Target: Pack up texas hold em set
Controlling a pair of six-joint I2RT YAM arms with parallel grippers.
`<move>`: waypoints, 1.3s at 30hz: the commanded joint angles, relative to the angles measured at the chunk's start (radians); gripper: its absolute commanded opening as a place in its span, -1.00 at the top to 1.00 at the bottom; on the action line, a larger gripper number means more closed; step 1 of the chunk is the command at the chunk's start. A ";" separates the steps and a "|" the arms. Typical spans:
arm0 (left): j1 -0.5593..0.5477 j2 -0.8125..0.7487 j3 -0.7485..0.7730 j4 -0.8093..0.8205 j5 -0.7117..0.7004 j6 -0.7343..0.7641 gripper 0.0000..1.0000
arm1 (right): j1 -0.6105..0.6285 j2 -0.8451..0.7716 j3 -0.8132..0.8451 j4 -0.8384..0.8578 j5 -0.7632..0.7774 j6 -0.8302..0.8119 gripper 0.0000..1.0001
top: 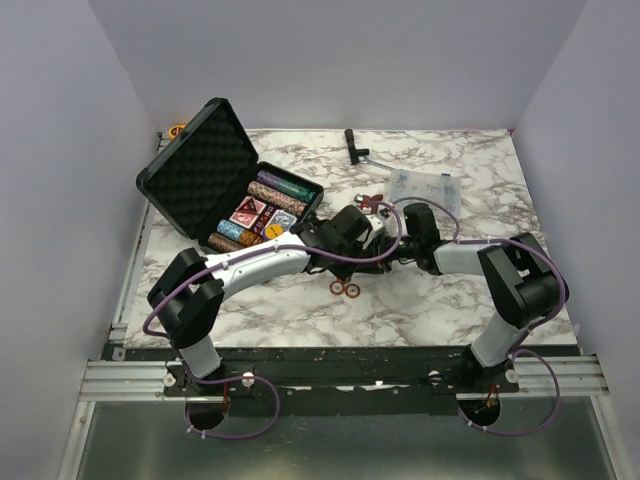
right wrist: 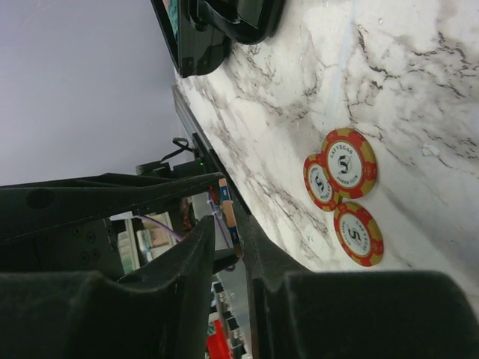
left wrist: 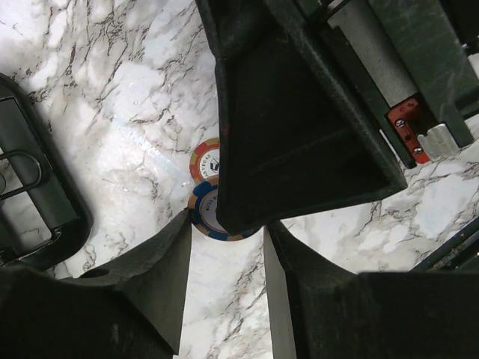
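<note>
The black case [top: 200,165] lies open at the back left, with rows of coloured poker chips [top: 268,205] in its tray. My two grippers meet over mid-table. My right gripper [right wrist: 228,224] is closing on a blue-and-tan chip [right wrist: 233,217], seen edge-on between its fingers. In the left wrist view that blue chip [left wrist: 206,213] is held between the tips of my left gripper [left wrist: 227,224], half hidden by the right gripper's black body. An orange-red chip [left wrist: 202,158] lies on the marble just beyond. Three red chips [right wrist: 344,191] lie together on the table.
A clear compartment box [top: 425,185] lies at the back right and a black T-shaped tool [top: 352,145] at the back middle. The red chips show in the top view [top: 346,288] in front of both grippers. The case edge [left wrist: 45,202] is left of my left gripper.
</note>
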 commanded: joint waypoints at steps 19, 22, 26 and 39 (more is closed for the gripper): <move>0.157 -0.191 -0.049 0.072 0.211 -0.180 -0.30 | 0.013 0.034 -0.020 0.193 0.013 0.129 0.99; 0.225 -0.312 -0.127 0.118 0.345 -0.237 -0.50 | 0.012 0.037 -0.021 0.229 0.019 0.129 0.99; 0.355 -0.448 -0.251 0.207 0.533 -0.349 -0.63 | 0.012 -0.002 -0.031 0.270 0.026 0.114 0.99; 0.580 -0.508 -0.631 1.033 1.028 -0.925 -0.50 | 0.094 -0.113 -0.154 0.864 0.053 0.373 0.99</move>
